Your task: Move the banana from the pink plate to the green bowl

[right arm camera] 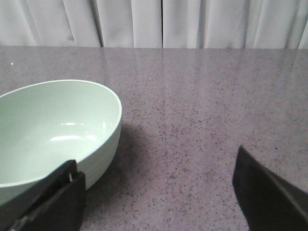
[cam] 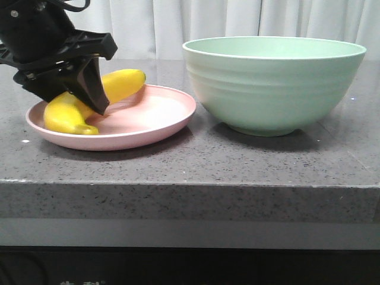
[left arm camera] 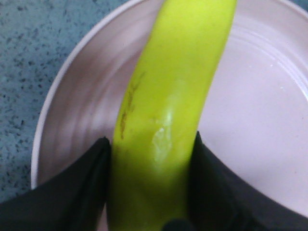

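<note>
The yellow banana lies on the pink plate at the left of the table. My left gripper is down over the plate and shut on the banana's middle. In the left wrist view the banana fills the gap between both black fingers, with the plate under it. The green bowl stands to the right of the plate, empty. The right wrist view shows the bowl beside my right gripper, which is open and empty above the table.
The grey speckled table has its front edge close to the plate and bowl. White curtains hang behind. The right arm is out of the front view.
</note>
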